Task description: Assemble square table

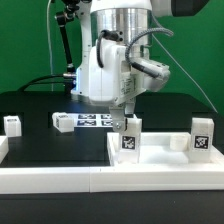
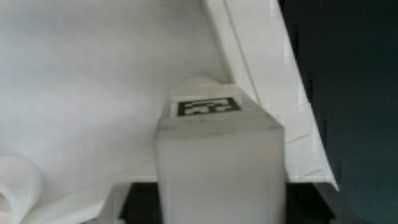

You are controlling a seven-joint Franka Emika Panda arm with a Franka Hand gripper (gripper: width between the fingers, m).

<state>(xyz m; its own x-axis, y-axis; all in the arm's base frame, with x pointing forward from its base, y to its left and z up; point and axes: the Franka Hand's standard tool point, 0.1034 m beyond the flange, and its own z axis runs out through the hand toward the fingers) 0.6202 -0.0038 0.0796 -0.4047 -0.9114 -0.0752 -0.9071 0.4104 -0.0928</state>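
The white tabletop point(image 1: 170, 158) lies at the front on the exterior view's right, and its raised rim point(image 2: 260, 62) runs past the gripper in the wrist view. My gripper point(image 1: 130, 116) is shut on a white leg point(image 1: 130, 142), held upright at the tabletop's near corner on the exterior view's left. In the wrist view the leg point(image 2: 222, 155) with its tag sits between my dark fingers point(image 2: 139, 203), over the tabletop's corner. Whether the leg touches the tabletop I cannot tell. A second leg point(image 1: 203, 136) stands upright at the near corner on the exterior view's right.
One loose leg point(image 1: 12, 124) lies at the exterior view's far left and another point(image 1: 62, 121) lies beside the marker board point(image 1: 97, 121). A long white border bar point(image 1: 50, 181) runs along the front. A green backdrop and cables are behind the arm.
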